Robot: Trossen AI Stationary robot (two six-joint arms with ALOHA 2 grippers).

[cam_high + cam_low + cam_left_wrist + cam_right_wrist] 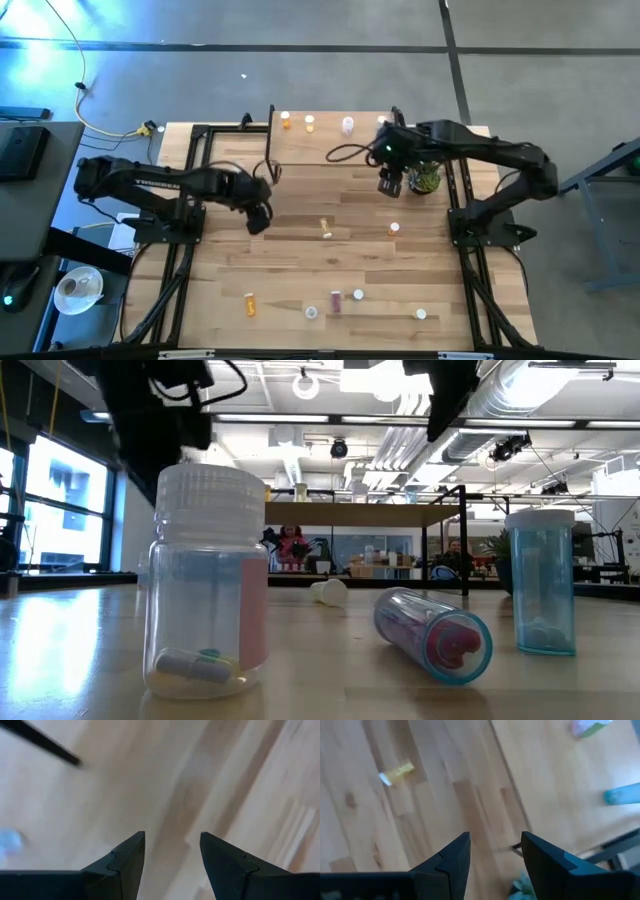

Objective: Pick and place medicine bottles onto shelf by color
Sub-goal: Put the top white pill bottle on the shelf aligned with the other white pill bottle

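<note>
I see my left gripper [259,222] over bare planks left of the table's [300,270] middle, fingers apart, empty. My right gripper [389,186], fingers apart, empty, hangs off the shelf's [320,150] near edge. Four medicine bottles [309,123] line its far edge; others lie scattered.

Cold blue light washes the floor beyond the table's [300,250] far-left corner, while the planks themselves sit evenly lit with only faint shadows under the arms. Seen level with the tabletop, ceiling strip lights [300,418] and a window [60,510] glare — the arms against them go to black silhouettes. The nearest clear bottle [205,585] is sharp; the room behind softens. Both wrist cameras smear the wood grain — only their dark fingers [125,865] stay crisp.
</note>
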